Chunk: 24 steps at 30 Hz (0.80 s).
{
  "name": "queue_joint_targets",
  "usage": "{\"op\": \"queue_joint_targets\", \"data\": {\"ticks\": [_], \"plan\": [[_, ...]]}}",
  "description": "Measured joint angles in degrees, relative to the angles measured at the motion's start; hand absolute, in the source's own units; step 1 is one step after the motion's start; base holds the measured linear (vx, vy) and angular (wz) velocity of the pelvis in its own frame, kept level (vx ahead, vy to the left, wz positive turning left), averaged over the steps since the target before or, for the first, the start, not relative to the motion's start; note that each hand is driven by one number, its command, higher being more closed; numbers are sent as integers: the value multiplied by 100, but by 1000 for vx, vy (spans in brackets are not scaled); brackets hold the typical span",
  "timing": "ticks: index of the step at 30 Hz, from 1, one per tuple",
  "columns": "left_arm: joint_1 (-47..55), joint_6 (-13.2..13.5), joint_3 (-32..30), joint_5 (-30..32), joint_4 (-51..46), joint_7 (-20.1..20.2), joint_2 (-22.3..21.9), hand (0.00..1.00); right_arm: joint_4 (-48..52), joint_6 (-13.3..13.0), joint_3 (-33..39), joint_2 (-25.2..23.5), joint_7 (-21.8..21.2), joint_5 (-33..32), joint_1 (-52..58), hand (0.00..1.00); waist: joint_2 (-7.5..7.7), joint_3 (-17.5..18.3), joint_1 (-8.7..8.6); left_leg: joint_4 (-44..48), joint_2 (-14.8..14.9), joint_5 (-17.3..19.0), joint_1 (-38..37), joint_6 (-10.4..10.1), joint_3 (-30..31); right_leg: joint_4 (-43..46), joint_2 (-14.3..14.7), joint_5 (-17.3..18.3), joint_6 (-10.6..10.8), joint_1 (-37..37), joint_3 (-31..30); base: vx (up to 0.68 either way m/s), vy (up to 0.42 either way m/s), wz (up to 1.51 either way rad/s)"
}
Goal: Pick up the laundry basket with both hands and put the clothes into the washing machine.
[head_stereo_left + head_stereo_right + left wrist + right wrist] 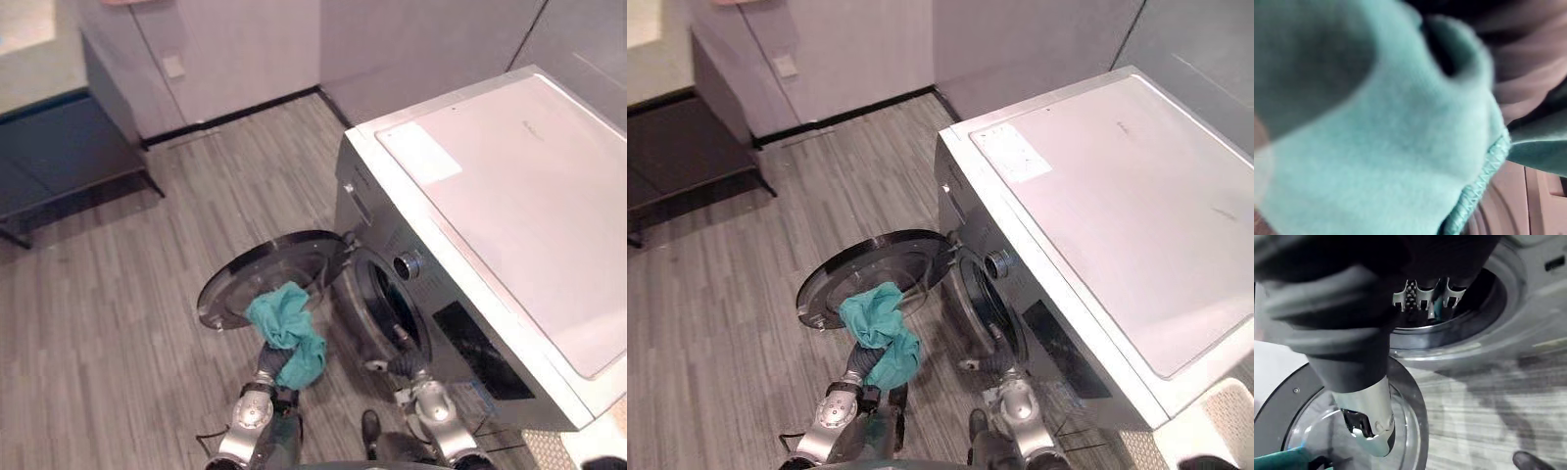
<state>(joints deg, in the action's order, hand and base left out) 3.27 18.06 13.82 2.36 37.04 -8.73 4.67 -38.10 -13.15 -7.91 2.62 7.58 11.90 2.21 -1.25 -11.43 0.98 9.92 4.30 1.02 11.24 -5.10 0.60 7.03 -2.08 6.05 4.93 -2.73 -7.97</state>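
Probably a laundry room: washing machine.

Plank floor meets pale walls (dark bench left).

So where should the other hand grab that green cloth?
Probably the cloth's bunched top, coming from the washer side: that part stands clear of the left hand, whereas the lower folds drape over it.

You're looking down from the head at the washer and its open door, both eyes sharing them. Your left wrist camera is facing cloth up close; the right, the drum opening.
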Motion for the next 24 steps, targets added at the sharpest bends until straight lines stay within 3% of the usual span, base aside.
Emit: {"op": "queue_joint_targets", "data": {"ticks": [2, 3, 4, 5, 6, 8, 9, 12, 13, 15, 19, 20, 22, 24], "plan": [[51, -5, -87, -1, 0, -15, 42, 100, -2, 0, -65, 11, 2, 4, -47, 0, -1, -4, 19, 18, -21, 126, -111, 188, -591, 279, -88, 47, 88, -293, -418, 22, 209, -141], [30, -5, -114, -1, 0, -21, 90, 100, -8, 3, -119, 17, 17, 5, -157, 0, -1, -4, 7, 5, 20, 171, -126, 263, -930, 476, -153, 29, 100, -536, -194, -18, 154, -157], [12, -9, -119, -1, 0, -21, 127, 100, -26, 4, -134, 7, 24, 9, -206, 0, 3, -3, 7, 7, 53, 186, -126, 288, -1105, 559, -237, 8, 64, -628, 182, -36, 58, -150], [3, -25, -196, 0, 1, -19, 152, 100, -116, 7, -155, 7, 26, 26, -291, 0, 2, -5, -12, 8, 114, 215, -161, 334, -1449, 671, -496, -19, -13, -792, 1337, -24, 31, -128], [-36, -30, -245, 0, 1, -20, 150, 100, -167, 24, -146, 21, 46, 53, -298, 0, -4, -8, -20, -7, 168, 230, -216, 352, -1634, 691, -706, -72, -140, -799, 2089, -7, 11, -113], [-100, -32, -337, 1, 0, -20, 182, 100, -204, 60, -147, 20, 111, 72, -216, 0, 2, -11, -30, -40, 272, 292, -388, 270, -1796, 581, -771, -214, -144, -637, 2668, 35, -41, -63], [-99, -32, -358, 3, 0, -18, 201, 100, -207, 62, -147, 30, 111, 81, -155, 0, 1, -11, -23, -25, 285, 322, -443, 232, -1816, 527, -702, -220, -135, -580, 2602, 44, -82, -60], [18, -31, -620, 45, 14, -17, 142, 100, -212, 70, -174, 126, 110, 120, -17, 0, -21, -23, -16, 527, 698, 627, -542, -67, -2105, 500, -438, -55, -262, -541, 2246, 50, -143, -73], [17, -34, -704, 44, 78, -13, 104, 100, -215, 77, -172, 186, 114, 118, -19, 0, -11, -50, -17, 1147, 861, 658, -323, -121, -2003, 486, -371, -16, -245, -525, 2127, 44, -183, -62], [91, -79, -795, -95, 209, -73, -99, 100, -228, 102, -226, 407, 112, 108, -35, 0, -145, -164, 7, 2549, 1085, 666, 164, -176, -1395, 534, -202, -117, -315, -405, 1700, 81, -130, -98], [61, -86, -789, -293, 355, -166, -196, 100, -278, 124, -212, 419, 148, 100, -82, 0, -197, -199, -10, 1529, 660, 875, 64, -165, -541, 767, -161, -186, -208, -805, 1001, 71, 78, -111], [65, -84, -795, -371, 362, -215, -193, 100, -323, 124, -214, 443, 186, 101, -99, 0, -317, -179, 0, 1101, 647, 932, -90, -198, -548, 917, -43, -186, -157, -993, 816, 24, 157, -107], [-177, -93, -791, -506, 424, -298, -129, 100, -321, 122, -152, 406, 233, 99, -193, 0, -126, -326, -55, 1073, 564, 1050, -100, -142, -768, 1256, -144, -147, -71, -1345, 751, -46, 166, -74], [-648, -91, -783, -642, 400, -394, -10, 100, -299, 123, -10, 428, 244, 90, -364, 0, 15, -695, -179, 1859, 451, 1207, 446, 1, -867, 1907, -362, -73, 15, -1879, 763, -184, 139, -13]]}}
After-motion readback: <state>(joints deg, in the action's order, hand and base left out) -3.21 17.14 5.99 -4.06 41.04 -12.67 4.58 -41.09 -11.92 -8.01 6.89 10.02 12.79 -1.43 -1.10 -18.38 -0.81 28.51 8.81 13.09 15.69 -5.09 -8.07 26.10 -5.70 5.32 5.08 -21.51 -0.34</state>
